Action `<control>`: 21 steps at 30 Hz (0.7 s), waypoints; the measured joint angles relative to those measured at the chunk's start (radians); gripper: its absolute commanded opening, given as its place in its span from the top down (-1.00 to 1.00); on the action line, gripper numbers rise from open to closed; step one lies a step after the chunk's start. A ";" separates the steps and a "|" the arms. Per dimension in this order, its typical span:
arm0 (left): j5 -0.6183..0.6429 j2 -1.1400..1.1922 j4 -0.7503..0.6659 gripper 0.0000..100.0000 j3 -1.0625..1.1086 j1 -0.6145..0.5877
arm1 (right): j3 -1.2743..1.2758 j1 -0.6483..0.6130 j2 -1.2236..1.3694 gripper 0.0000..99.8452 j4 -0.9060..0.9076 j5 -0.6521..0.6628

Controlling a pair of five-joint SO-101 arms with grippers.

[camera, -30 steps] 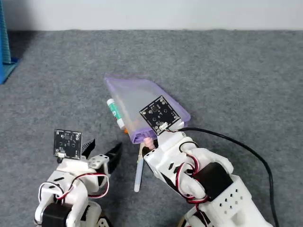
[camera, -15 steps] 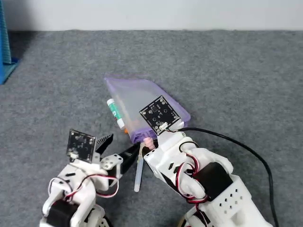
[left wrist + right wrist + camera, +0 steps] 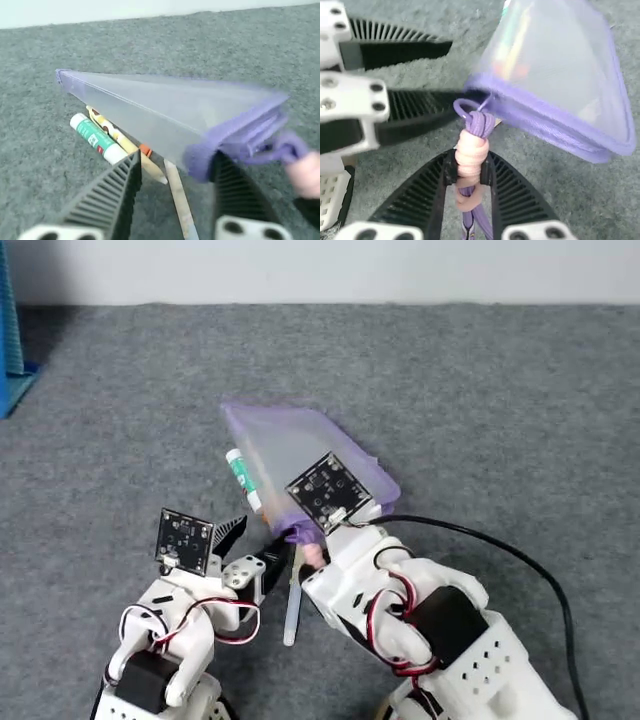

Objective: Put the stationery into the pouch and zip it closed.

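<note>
Your right claw (image 3: pixel 469 164) is clamped on the zip pull (image 3: pixel 470 147) at the pouch (image 3: pixel 290 445) corner. Your left claw (image 3: pixel 176 162) stands apart, just short of that same corner, not pinching it. The glue stick (image 3: pixel 92 137) and pens (image 3: pixel 120 142) lie on the tabletop (image 3: pixel 500 390) just beside the pouch, so nothing looks packed yet: loading and zipping are both ahead of you.

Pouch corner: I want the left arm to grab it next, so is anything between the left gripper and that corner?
Nothing visible does. The left gripper is open, the purple corner of the pouch just ahead of it. The right gripper, shut on the zipper pull, sits close beside that corner; the glue stick lies aside.
</note>
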 measured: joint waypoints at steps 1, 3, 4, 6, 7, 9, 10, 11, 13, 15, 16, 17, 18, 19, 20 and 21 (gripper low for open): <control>0.000 0.000 -0.003 0.75 0.000 0.000 | 0.000 -0.003 0.000 0.98 0.002 0.000; 0.000 0.000 -0.003 0.76 0.000 0.000 | 0.000 -0.005 0.000 0.98 0.006 0.000; 0.000 0.000 -0.003 0.76 0.000 0.000 | 0.000 -0.005 0.000 0.98 0.006 0.000; 0.000 0.000 -0.003 0.76 0.003 -0.002 | 0.000 -0.005 0.000 0.98 0.006 0.000; 0.000 0.000 -0.003 0.76 0.012 -0.002 | 0.000 -0.005 0.000 0.98 0.006 0.000; 0.000 0.000 -0.003 0.80 0.034 -0.002 | 0.000 -0.005 0.000 0.98 0.006 0.000; 0.000 0.000 -0.003 0.85 0.035 -0.002 | 0.000 -0.005 0.000 0.98 0.006 0.000; 0.000 0.000 -0.003 0.91 0.037 -0.002 | 0.000 -0.005 0.000 0.98 0.006 0.000; 0.000 0.000 -0.003 0.98 0.037 -0.002 | 0.000 -0.005 0.000 0.98 0.006 0.000; 0.000 0.000 -0.003 0.98 0.037 -0.002 | 0.000 -0.005 0.000 0.98 0.006 0.000; 0.003 0.000 -0.003 0.98 0.037 -0.002 | 0.000 -0.006 0.000 0.98 0.008 0.000; 0.003 -0.002 -0.003 0.98 0.037 -0.002 | 0.000 -0.006 0.000 0.98 0.018 0.000; 0.000 -0.002 -0.003 0.98 0.037 -0.002 | 0.000 -0.009 0.000 0.98 0.028 0.000; 0.000 -0.002 -0.003 0.98 0.037 -0.002 | 0.000 -0.009 0.000 0.98 0.037 0.000; 0.000 -0.002 -0.003 0.98 0.037 -0.002 | 0.000 -0.008 0.000 0.98 0.048 0.000; 0.000 -0.002 -0.003 0.98 0.037 -0.002 | 0.000 0.003 0.000 0.98 0.057 0.000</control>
